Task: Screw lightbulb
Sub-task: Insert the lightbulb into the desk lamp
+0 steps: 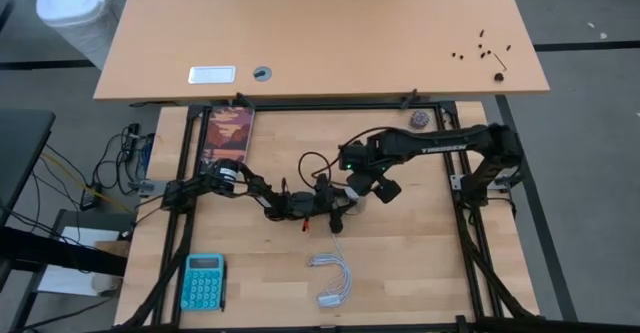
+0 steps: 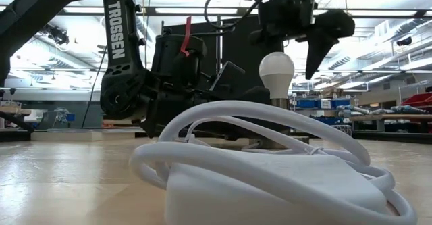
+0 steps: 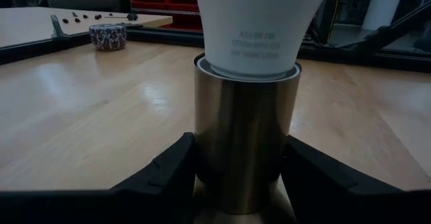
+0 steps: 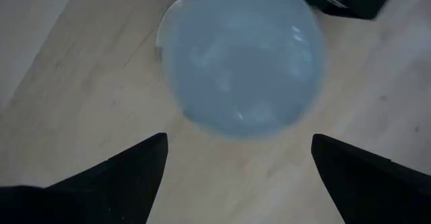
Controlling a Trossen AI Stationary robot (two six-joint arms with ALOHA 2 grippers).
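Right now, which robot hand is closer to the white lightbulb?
Right. The right gripper hovers open just above the lightbulb; the left gripper clamps the brass socket beneath it.

Matt white, smooth-domed lightbulb (image 2: 277,68) seated in a brushed, brass-toned metal cylindrical socket (image 3: 241,138). Pale wooden plank table top (image 3: 94,116) with faint satin sheen. Glossy white plastic-sheathed coiled cord (image 2: 263,151). Matt black plastic left gripper fingers (image 3: 161,173).
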